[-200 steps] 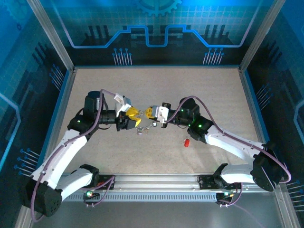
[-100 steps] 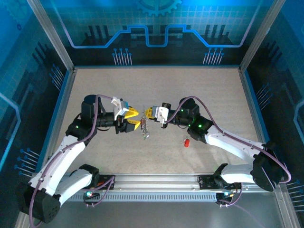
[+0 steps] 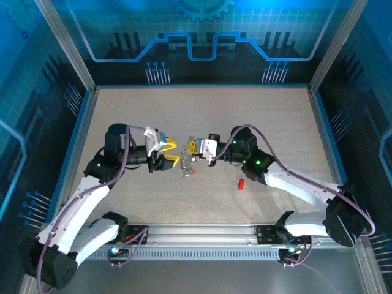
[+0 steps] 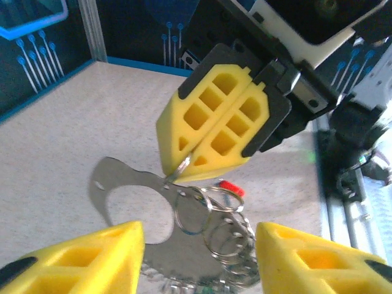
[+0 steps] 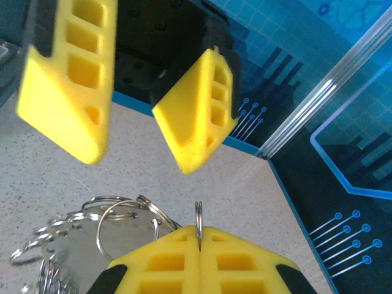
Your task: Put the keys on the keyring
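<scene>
Speckled beige tabletop [image 3: 202,205], near side: one red key [image 3: 241,182] lies apart from both tools. Mid-table, right gripper [image 4: 184,166] is clamped on the keyring [image 4: 202,211]. Left gripper [image 3: 174,153] is part open, just short of it, gripping nothing. Blue panel walls [image 3: 202,37] stand beyond.
</scene>
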Available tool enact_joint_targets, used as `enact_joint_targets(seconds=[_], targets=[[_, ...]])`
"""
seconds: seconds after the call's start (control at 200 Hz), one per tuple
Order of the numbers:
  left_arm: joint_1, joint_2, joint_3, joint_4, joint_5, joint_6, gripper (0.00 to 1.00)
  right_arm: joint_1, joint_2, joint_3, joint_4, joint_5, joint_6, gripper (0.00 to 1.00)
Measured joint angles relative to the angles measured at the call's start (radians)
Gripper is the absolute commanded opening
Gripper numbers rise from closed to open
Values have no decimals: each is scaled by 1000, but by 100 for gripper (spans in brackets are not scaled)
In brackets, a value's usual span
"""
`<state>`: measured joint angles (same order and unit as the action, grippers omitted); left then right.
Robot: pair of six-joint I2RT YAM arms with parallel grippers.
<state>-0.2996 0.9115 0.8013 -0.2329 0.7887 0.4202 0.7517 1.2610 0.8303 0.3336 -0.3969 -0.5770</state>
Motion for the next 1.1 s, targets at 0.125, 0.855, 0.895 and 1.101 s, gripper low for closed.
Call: enact_joint_targets(seconds=[0.125, 0.855, 0.895, 1.101], targets=[[-47, 19, 13, -27, -51, 122, 42, 0, 0, 0, -4, -8, -7, 0], [-181, 63, 74, -25, -242, 420, 25, 8, 0, 0, -34, -13, -26, 0], [-191, 68, 75, -27, -257, 432, 24, 8, 0, 0, -40, -12, -26, 0], [-211, 91, 100, -64, -308, 495, 14, 8, -1, 0, -64, 0, -30, 0]])
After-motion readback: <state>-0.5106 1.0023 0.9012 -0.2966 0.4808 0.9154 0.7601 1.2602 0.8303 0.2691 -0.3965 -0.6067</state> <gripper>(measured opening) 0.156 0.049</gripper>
